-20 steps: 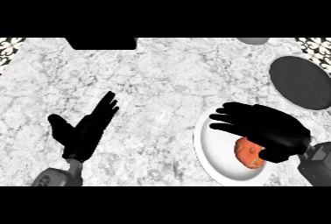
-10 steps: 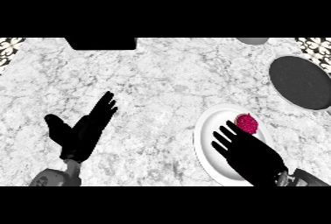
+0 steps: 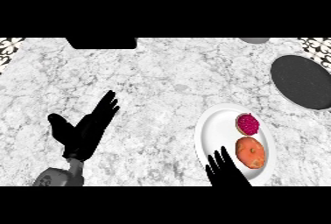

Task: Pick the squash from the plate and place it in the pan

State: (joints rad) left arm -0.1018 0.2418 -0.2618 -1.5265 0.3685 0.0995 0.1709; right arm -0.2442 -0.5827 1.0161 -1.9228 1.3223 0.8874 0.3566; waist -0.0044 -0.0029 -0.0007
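R hand (image 3: 226,173): fingers straight, holding nothing, over white plate (image 3: 216,127) near rim, just beside orange squash (image 3: 249,152). Magenta round item (image 3: 248,124) adj. to squash. Dark pan (image 3: 301,81) well apart. L hand (image 3: 87,129): open, resting at left.

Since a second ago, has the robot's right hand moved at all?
Yes. The right hand has drawn back toward the view's lower edge. It covered much of the plate before, and now only its fingers overlap the near rim.

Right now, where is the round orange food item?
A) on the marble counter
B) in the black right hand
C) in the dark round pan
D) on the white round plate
D: the orange item lies on the white plate, beside a magenta item; the right hand is open.
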